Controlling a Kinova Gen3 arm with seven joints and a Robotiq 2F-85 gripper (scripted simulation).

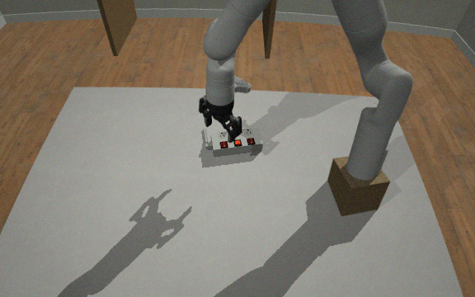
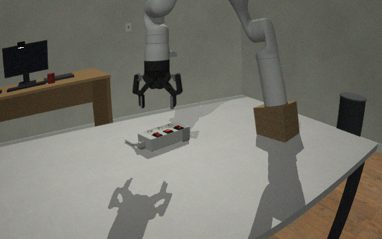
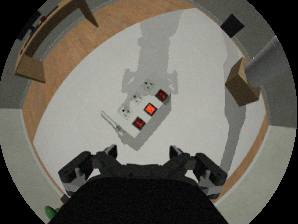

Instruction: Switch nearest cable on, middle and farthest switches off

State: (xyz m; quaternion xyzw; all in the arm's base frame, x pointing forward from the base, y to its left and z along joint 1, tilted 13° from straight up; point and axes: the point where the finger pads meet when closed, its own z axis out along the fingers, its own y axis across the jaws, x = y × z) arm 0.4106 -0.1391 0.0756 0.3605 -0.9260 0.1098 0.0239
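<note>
A white power strip [image 1: 232, 144] lies flat and right way up on the grey table top, with its cable stub [image 1: 208, 138] at the left end. It carries three red switches: nearest the cable [image 1: 223, 144], middle [image 1: 237, 143] and farthest [image 1: 251, 141]. The middle one glows brighter orange than the other two. The strip also shows in the exterior view [image 2: 164, 136] and in the wrist view [image 3: 143, 111]. My gripper [image 2: 157, 105] hangs well above the strip, pointing down, open and empty. In the top view the gripper [image 1: 221, 129] overlaps the strip's far side.
The arm's wooden base block [image 2: 276, 121] stands on the table to the right of the strip. A desk with a monitor [image 2: 45, 86] stands behind the table at the left. A black cylinder [image 2: 351, 113] stands beyond the table's right edge.
</note>
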